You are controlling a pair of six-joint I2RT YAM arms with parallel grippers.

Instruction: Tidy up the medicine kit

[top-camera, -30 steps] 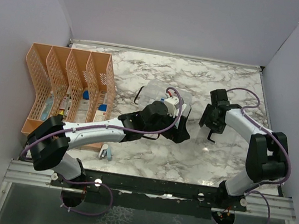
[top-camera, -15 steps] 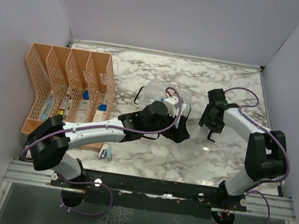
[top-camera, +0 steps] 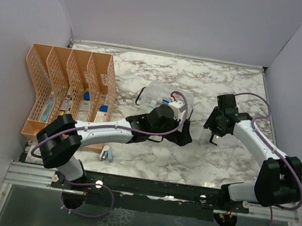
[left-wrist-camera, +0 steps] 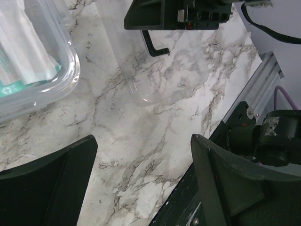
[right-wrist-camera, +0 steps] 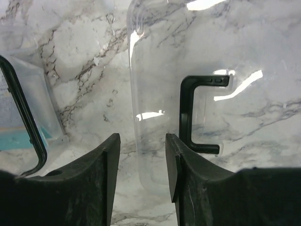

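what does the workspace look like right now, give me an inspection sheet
surface: marble table, nothing spilled seen
job's things: clear box open, packets inside; its clear lid with black handle lies flat on the table beside it
clutter: orange organizer at the left, items in its slots; small blue-white item by the left arm
grippers: left gripper open, empty; right gripper hovers above the lid, part open
cables: purple cable looped along each arm, no snag seen
surroundings: plain walls on three sides, metal rail at the near edge
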